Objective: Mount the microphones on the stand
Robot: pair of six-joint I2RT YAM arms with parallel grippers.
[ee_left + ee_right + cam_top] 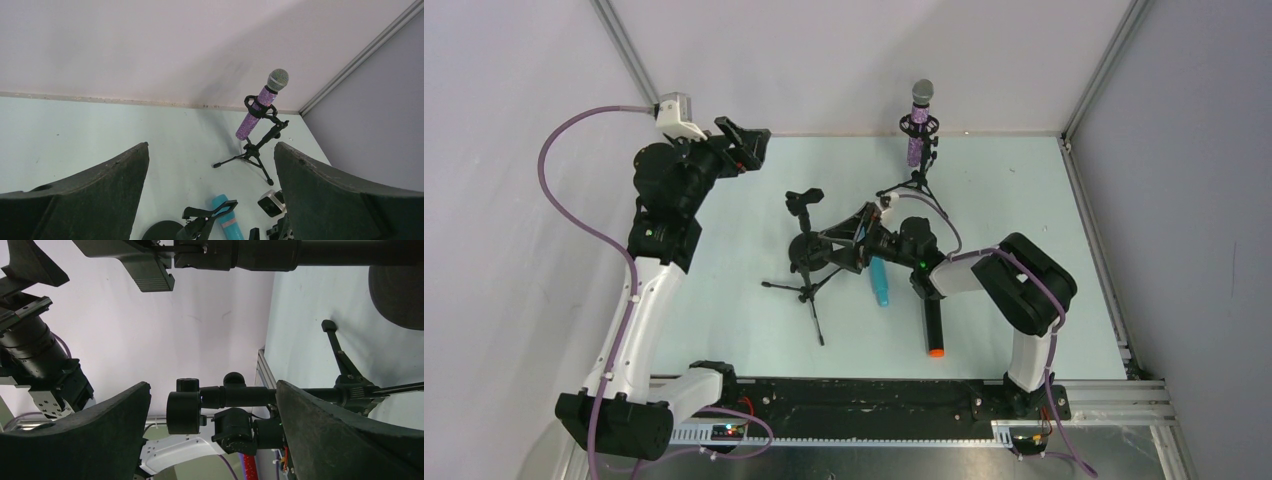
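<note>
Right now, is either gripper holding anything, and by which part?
Nothing is held. The left gripper is open in the air; the right gripper is open at the empty stand, not clamped on it.

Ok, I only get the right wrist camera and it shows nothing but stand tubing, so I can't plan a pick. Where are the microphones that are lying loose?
Observer: The light-blue microphone lies flat on the table, between the empty stand and the right arm.
Operator: And the black one?
Observer: The black microphone also lies flat, to the right of the blue one, with its orange end toward the near edge.
Operator: Is any microphone mounted yet?
Observer: Yes, the purple microphone sits head up in the clip of the far stand.
</note>
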